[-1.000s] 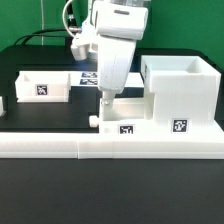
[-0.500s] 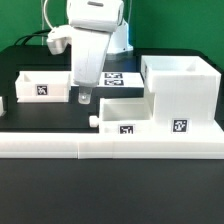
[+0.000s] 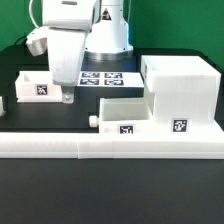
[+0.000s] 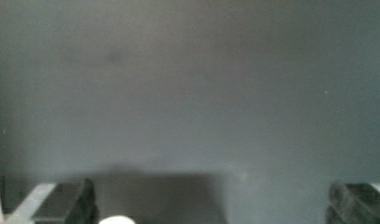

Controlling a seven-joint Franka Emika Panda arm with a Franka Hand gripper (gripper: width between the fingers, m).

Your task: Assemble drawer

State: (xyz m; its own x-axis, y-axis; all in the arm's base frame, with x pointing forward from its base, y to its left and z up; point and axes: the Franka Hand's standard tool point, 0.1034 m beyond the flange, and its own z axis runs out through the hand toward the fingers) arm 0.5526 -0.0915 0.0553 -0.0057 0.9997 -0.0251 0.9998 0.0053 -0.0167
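Note:
The large white casing [image 3: 182, 92] stands at the exterior view's right with a tag low on its front. A knobbed white tray [image 3: 126, 113] lies against the casing's left side, its knob [image 3: 92, 120] pointing left. A second white tray [image 3: 36, 82] with a tag lies at the left. My gripper [image 3: 66, 96] hangs at that tray's right end, well above the table. In the wrist view the gripper [image 4: 208, 208] is open and empty over the dark table, fingers [image 4: 55, 204] wide apart. A small white round thing [image 4: 119, 219] shows at the picture's edge.
The long low white border wall [image 3: 110, 146] runs along the front of the table. The marker board [image 3: 106, 78] lies behind the trays, at the robot's base. Another white piece [image 3: 2, 105] shows at the far left edge.
The arm has swung from above the middle tray toward the exterior view's left and now hangs by the left tray. The parts have not moved.

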